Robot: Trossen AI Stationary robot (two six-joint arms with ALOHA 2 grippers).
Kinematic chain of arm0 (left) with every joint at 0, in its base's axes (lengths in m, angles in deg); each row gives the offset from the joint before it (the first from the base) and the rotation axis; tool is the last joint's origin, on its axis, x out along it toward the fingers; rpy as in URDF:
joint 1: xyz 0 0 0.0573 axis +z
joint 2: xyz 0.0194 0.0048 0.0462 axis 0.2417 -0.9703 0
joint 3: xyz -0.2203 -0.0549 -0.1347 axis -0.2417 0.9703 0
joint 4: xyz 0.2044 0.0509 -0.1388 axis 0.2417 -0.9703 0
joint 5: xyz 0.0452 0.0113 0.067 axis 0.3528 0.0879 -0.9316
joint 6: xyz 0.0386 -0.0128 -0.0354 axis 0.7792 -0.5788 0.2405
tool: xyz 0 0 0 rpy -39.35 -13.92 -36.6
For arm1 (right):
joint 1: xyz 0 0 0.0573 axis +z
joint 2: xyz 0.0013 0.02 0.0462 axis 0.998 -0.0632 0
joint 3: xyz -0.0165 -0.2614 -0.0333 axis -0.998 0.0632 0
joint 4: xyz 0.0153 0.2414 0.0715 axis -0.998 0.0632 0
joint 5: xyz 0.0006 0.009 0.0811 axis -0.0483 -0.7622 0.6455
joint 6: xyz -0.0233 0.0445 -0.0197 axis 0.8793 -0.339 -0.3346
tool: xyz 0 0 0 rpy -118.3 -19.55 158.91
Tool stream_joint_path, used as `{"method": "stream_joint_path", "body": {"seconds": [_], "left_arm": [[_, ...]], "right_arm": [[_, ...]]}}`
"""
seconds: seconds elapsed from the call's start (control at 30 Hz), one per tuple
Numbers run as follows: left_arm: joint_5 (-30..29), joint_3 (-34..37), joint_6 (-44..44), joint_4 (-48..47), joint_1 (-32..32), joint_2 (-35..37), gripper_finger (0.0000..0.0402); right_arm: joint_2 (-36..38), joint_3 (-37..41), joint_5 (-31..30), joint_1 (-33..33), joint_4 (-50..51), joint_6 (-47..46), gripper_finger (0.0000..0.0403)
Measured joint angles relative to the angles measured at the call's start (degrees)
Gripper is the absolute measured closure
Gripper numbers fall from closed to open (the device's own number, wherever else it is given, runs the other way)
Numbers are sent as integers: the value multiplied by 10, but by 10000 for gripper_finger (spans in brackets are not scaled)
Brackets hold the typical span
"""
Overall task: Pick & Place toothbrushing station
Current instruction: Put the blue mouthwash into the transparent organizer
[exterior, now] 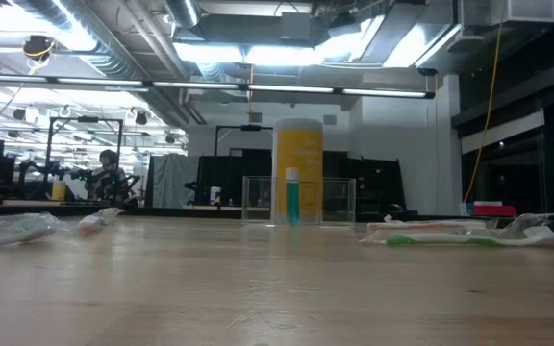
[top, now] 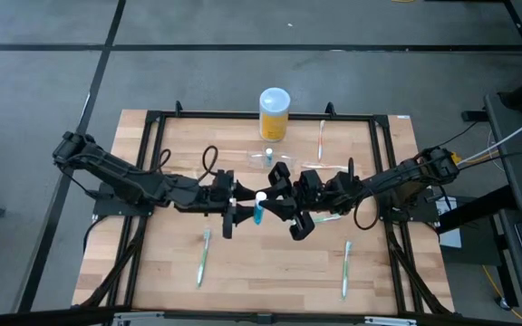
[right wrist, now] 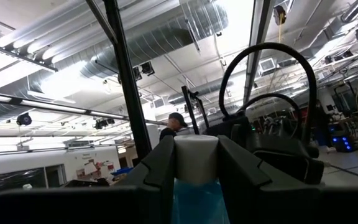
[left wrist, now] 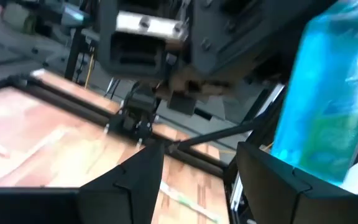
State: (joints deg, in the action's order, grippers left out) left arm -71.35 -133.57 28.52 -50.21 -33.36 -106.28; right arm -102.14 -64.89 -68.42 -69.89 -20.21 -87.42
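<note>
The clear holder (top: 265, 161) stands on the wood in front of the yellow white-lidded container (top: 274, 113). In the low view the holder (exterior: 327, 202) has a small blue tube (exterior: 291, 197) standing in it. My two grippers meet above the table's middle, out of the low view. My right gripper (top: 275, 204) is shut on a blue tube with a white cap (top: 260, 210). My left gripper (top: 231, 210) is open. The tube (left wrist: 328, 93) shows just past one of its fingertips (left wrist: 278, 180); whether they touch, I cannot tell. My right gripper pinches the tube's white cap (right wrist: 196, 158) between its two fingers. The blue body (right wrist: 194, 199) reaches back between them. The fingers come from the table's right. The tube is lifted clear of the table.
Green toothbrushes lie near the front at the left (top: 204, 258) and the right (top: 346, 270), and an orange one (top: 322, 136) lies at the far right. A packaged toothbrush (exterior: 450, 234) lies right of the middle. A black frame (top: 152, 136) runs round the tabletop.
</note>
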Motion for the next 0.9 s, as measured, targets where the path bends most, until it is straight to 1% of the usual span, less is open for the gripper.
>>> {"method": "stream_joint_path", "body": {"seconds": [0.23, 0.47, 0.57, 0.73, 0.9], "left_arm": [[14, 0, 12, 16, 0, 6, 224], [26, 0, 25, 29, -2, 23, 231], [26, 0, 25, 17, -3, 27, 231], [34, 0, 16, -36, 3, 27, 231], [38, 0, 19, -37, 16, 27, 231]], "right_arm": [[0, 0, 10, -4, -3, -2, 308], [0, -1, 17, -9, -8, -2, 308], [0, -1, 21, -11, -11, -4, 308], [0, 0, 21, -14, -51, -3, 308], [0, -24, 26, -16, -56, 10, 308]]}}
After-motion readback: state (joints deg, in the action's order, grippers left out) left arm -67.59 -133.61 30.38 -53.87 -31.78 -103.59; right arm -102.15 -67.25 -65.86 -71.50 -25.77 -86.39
